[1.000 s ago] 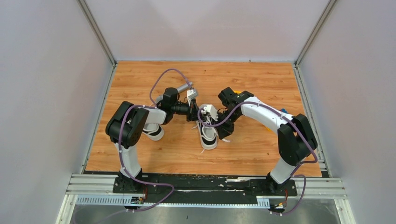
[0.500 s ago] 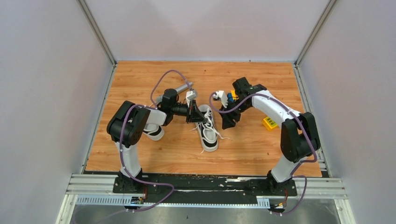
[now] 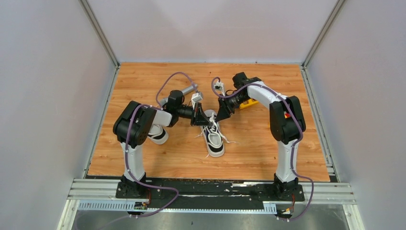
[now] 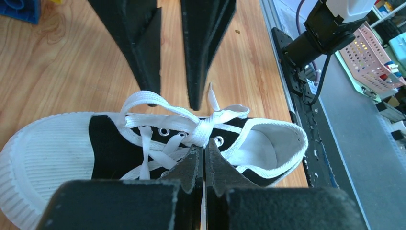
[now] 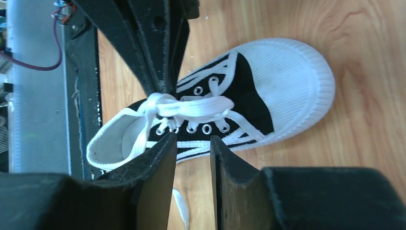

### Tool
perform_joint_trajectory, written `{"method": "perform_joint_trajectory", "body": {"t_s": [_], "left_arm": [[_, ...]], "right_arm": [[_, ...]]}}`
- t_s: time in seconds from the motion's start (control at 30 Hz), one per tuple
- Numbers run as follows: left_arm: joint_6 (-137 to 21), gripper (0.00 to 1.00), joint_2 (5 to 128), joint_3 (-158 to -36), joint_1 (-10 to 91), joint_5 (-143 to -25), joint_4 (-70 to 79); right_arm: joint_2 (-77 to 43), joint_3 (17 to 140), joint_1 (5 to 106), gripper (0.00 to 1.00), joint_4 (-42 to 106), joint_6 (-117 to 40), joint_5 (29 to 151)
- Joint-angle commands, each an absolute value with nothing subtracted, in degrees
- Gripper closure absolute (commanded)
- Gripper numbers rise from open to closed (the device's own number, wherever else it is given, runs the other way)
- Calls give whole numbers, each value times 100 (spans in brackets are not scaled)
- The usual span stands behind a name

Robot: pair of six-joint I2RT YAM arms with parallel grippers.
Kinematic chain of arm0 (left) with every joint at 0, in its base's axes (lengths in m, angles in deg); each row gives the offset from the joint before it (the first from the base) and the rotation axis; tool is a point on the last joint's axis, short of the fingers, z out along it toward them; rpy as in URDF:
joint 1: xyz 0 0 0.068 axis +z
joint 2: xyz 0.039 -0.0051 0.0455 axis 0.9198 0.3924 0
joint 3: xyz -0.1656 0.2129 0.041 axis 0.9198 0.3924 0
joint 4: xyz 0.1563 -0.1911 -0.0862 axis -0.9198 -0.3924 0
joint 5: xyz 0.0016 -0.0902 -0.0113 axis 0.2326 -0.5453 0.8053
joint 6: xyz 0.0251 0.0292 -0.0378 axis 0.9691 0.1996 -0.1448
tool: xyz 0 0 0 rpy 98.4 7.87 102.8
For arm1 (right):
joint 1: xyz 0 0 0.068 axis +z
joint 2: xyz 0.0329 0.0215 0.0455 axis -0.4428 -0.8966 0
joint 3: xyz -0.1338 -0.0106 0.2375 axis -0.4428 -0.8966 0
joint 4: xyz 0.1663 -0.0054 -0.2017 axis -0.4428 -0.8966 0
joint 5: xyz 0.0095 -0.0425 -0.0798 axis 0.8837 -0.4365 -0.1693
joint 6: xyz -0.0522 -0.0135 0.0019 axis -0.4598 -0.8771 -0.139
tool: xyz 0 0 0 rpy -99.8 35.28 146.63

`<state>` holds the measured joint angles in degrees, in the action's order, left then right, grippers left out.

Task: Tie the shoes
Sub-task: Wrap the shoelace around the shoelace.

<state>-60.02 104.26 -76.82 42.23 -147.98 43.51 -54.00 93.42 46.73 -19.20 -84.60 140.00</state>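
**Left gripper [image 4: 203, 152] clamped on the laces [image 4: 207, 125], right gripper [image 5: 192, 139] open**

The middle shoe [image 3: 214, 140] lies on its sole at the centre of the top view. Its white toe cap points to the top of the frame and its heel opening to the bottom. The laces are gathered into a crossing over the upper eyelets. In the left wrist view 1 loop arches from that crossing toward the toe cap. A loose lace end lies on the wood beside the sole, at the bottom of the right wrist view. The other shoe [image 3: 157, 135] sits left of centre in the top view, partly hidden under the left arm and well apart from the middle shoe.

The left gripper reaches in from the left of the top view. Its 2 fingers are pressed together at the bottom of its own view, tips on the crossing, with a sliver of white lace between them.

The right gripper comes in from the upper right. Its 2 fingers stand apart with nothing between them — in the left wrist view they are 2 black wedges at the top. Their tips are close to the loop, but whether they touch it I cannot tell.

Further out on the wooden table [image 3: 143, 86], a yellow block [image 3: 247, 103] lies partly hidden by the right arm. A blue block [image 4: 19, 9] fills the upper left corner of the left wrist view, and a pink basket [image 4: 371, 52] stands off the table at its upper right.
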Motion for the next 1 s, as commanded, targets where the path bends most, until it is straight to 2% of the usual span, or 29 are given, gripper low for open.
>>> {"method": "perform_joint_trajectory", "body": {"t_s": [0.0,0.17,0.37,0.63,0.8,0.97], "left_arm": [[-5481,100,10380,-8028,4314,-14692,3254],[-4204,100,10265,-8479,4317,-14469,1071],[-3232,100,10166,-8860,4317,-14346,-171],[-3135,100,10009,-8684,4323,-14593,-77],[-3379,100,10178,-8785,4326,-14269,207],[-3569,100,10216,-8887,4326,-14165,228]], "right_arm": [[-5433,9585,4727,68,-2105,-8674,14718],[-5555,9641,4865,67,-2089,-8758,14730],[-5694,9673,5013,66,-1995,-8772,14583],[-5591,9605,5032,65,-1974,-8771,14445],[-5315,9721,5023,62,-2228,-8780,14588],[-5254,9698,4864,65,-2325,-8721,14438]]}}
